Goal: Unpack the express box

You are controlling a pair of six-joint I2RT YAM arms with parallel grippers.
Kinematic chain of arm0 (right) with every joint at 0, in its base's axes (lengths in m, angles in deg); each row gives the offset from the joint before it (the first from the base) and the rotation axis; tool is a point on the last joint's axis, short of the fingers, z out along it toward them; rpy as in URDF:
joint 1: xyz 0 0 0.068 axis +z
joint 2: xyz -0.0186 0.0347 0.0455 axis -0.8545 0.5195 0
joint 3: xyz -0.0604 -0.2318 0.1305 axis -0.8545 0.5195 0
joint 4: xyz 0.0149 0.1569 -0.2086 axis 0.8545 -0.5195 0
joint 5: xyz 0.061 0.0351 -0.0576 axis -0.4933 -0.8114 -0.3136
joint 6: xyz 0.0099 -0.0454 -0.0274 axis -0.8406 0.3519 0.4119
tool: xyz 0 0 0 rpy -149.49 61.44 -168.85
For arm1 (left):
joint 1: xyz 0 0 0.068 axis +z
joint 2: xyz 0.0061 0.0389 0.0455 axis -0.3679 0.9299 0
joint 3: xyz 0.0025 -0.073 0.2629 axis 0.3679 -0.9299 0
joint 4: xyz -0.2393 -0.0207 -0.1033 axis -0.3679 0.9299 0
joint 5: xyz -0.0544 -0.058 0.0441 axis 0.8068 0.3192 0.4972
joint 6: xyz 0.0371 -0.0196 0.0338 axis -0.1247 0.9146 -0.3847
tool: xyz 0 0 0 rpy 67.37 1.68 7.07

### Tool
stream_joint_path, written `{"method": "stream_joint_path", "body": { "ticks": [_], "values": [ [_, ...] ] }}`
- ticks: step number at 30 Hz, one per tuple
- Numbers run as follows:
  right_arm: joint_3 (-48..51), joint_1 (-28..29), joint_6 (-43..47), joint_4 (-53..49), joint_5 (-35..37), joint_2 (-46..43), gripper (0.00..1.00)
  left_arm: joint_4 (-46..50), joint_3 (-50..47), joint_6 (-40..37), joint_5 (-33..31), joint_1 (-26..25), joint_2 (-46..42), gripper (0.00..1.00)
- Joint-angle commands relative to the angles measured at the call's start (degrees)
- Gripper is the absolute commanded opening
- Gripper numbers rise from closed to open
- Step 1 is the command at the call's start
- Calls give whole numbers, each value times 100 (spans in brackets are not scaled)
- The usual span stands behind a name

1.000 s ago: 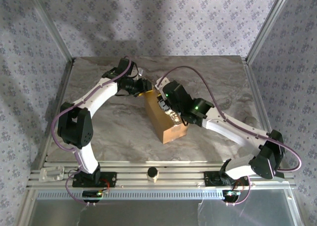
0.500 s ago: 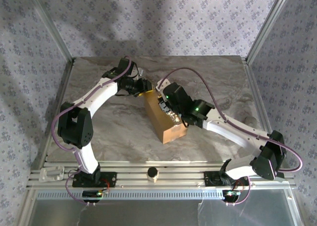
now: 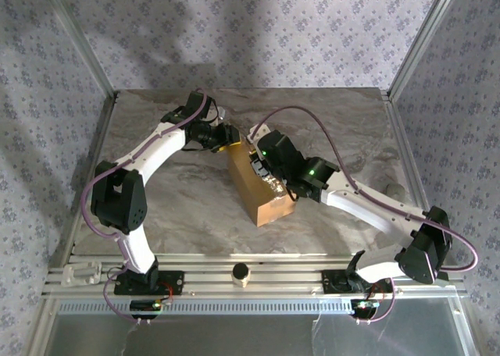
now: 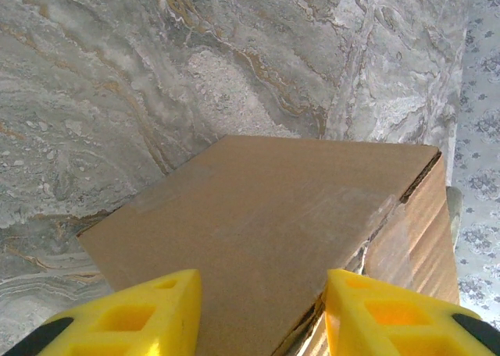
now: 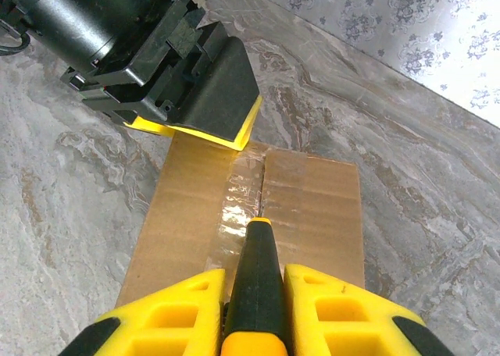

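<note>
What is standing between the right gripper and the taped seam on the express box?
Only the black-and-yellow tool that the right gripper holds. Its tip is at the taped seam on the express box. Nothing else visible blocks it. The left gripper sits at the box's far end, beyond the tip.

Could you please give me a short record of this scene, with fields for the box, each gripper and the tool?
Box: express box lying on the marble table, flaps shut, clear tape over the seam
Left gripper: astride the box's far end; whether it grips is not clear
Right gripper: shut on a black-and-yellow tool
Tool tip: at the taped seam; contact not clear
Task state: box not yet opened
</note>
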Motion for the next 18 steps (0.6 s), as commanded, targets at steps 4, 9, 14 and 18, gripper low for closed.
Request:
{"method": "stream_joint_path", "body": {
  "ticks": [4, 9, 14, 18],
  "values": [
    [15, 208, -436, -1014, -748, -109, 0, 379, -245, 332, -972, 53, 515, 42],
    [-21, 213, -545, -1129, -819, -138, 0, 380, -265, 398, -1022, 51, 505, 42],
    [10, 237, -603, -1167, -828, -232, 0, 343, -301, 446, -1042, 52, 508, 42],
    [6, 246, -621, -1164, -828, -250, 0, 323, -303, 477, -1055, 49, 518, 42]
  ]
}}
